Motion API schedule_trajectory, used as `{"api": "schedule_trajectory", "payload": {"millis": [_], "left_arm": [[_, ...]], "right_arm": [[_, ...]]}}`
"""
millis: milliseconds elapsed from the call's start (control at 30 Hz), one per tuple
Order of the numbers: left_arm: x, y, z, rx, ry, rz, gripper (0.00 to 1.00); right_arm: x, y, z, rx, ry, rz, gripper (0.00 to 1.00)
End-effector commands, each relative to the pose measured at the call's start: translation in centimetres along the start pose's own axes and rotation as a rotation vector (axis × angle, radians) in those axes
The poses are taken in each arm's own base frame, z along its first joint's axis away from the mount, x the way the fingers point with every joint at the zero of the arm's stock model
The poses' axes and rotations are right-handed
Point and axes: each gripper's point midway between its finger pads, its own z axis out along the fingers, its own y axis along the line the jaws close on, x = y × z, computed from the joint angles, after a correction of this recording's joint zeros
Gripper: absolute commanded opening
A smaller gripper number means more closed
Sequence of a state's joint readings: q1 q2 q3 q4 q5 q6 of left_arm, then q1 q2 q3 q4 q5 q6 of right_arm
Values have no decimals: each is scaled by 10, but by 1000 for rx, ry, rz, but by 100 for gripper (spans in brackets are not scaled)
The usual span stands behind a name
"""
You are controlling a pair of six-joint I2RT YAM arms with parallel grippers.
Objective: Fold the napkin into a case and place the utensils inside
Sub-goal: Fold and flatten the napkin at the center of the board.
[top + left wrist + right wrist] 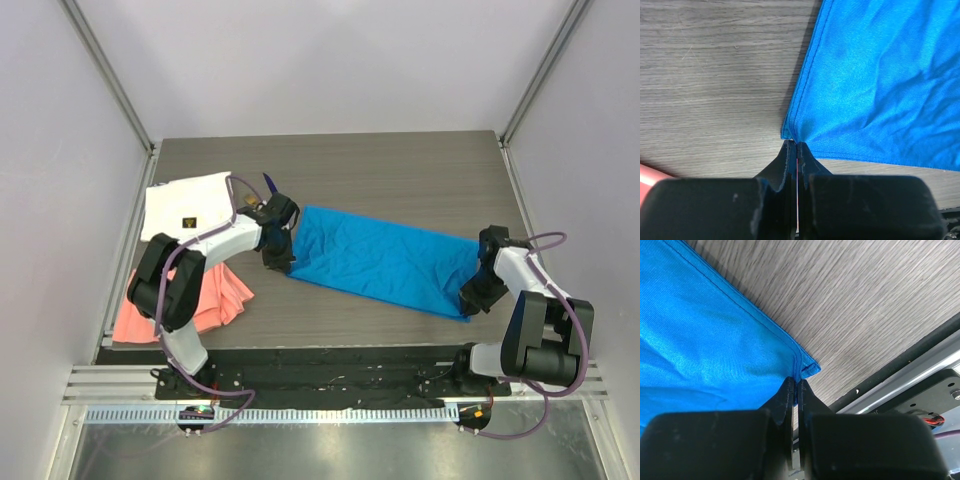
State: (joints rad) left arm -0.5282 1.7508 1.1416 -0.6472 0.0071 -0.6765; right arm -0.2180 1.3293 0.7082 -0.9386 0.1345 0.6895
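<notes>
Blue napkin (pixel 385 262), stretched toward the worktop's (pixel 400 170) right edge: left fingers (pixel 787 161) and right fingers (pixel 786 396) each clench 1 corner, likely tensioning it for folding.

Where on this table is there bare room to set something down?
Bare table behind the napkin, out to the far right corner, and a near strip between pink cloth and right claw. Crowded on the left: white cloth, pink cloth, left claw.

one blue napkin (pixel 380 260), one white cloth (pixel 185 205), one pink cloth (pixel 226 296)
</notes>
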Motion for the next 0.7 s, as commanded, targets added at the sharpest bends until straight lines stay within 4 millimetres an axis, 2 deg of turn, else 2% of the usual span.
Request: {"api": "schedule_trajectory", "payload": {"millis": [0, 333, 433, 467, 500, 533, 567, 633, 667], "left_arm": [[-2, 3, 4, -21, -4, 7, 0], [-9, 1, 0, -17, -39, 2, 0], [-9, 0, -1, -6, -40, 7, 0], [-12, -1, -6, 3, -60, 10, 2], [-12, -2, -8, 14, -69, 16, 10], [-11, 1, -12, 11, -83, 16, 23], [-16, -1, -22, 26, -115, 21, 30], [-21, -3, -34, 40, -144, 34, 44], [-24, -3, -45, 46, -168, 45, 46]], "right_arm": [[-2, 0, 2, 7, -7, 19, 6], [-2, 3, 8, 1, -2, 19, 10], [-3, 5, 5, -7, -4, 15, 15], [-5, 7, 3, -16, -5, 12, 24], [-7, 8, -2, -27, -16, 8, 29], [-10, 9, -10, -39, -25, 6, 35], [-12, 10, -15, -46, -40, 4, 48], [-23, 14, -35, -98, -103, 7, 62], [-26, 15, -43, -118, -128, 5, 73]]}}
